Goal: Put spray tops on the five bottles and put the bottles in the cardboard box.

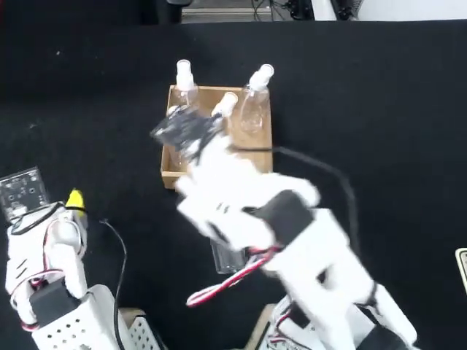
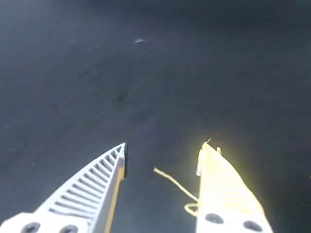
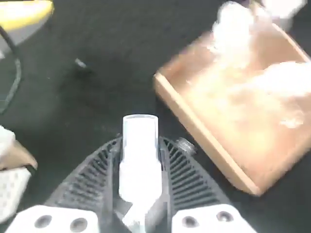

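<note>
Far left, above the black tablecloth: left gripper, fingers spread well apart. Further right, by the left side of the cardboard box: right gripper, blurred in the high view, clamped tight around a white spray top between its fingers. Inside the box, toward the far end: four bottles with white spray tops, all upright. Nearer, under the right arm, on the cloth: a clear bottle, partly hidden.
</note>
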